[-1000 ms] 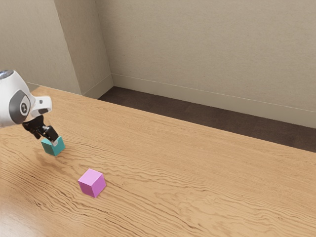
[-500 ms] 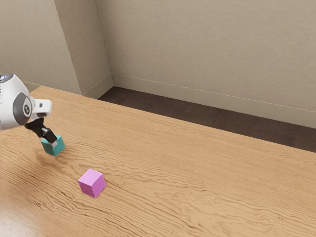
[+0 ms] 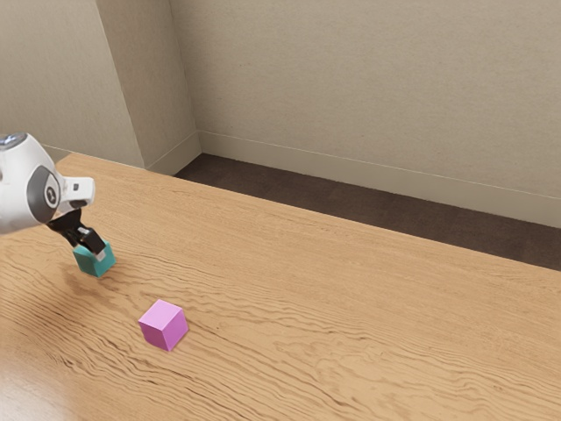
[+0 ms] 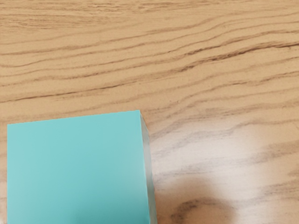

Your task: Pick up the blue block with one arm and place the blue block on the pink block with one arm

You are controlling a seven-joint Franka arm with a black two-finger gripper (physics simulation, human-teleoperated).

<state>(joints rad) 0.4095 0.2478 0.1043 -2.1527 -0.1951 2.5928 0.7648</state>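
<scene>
Wood first: the broad, pale, grained wooden tabletop (image 3: pixel 351 307) carries everything I am working with. The white, rounded Franka arm (image 3: pixel 26 189) comes in from the exterior view's left and leans down over the small, cube-shaped teal-blue block (image 3: pixel 96 263), which appears to sit flat on the tabletop. The small, cube-shaped pink block (image 3: pixel 163 324) lies apart from it, nearer the camera and toward the exterior view's right, with nothing on top.

The black jaws are down at the teal-blue block's upper part, but I cannot tell whether they clamp it or merely straddle it. In the wrist view the teal-blue block (image 4: pixel 77 170) lies directly beneath my hand.

I judge this to be the grasping step, with the pick-up not yet done. Next I need a sure squeeze, a straight lift off the wood, then a carry to above the pink block and a level set-down.
</scene>
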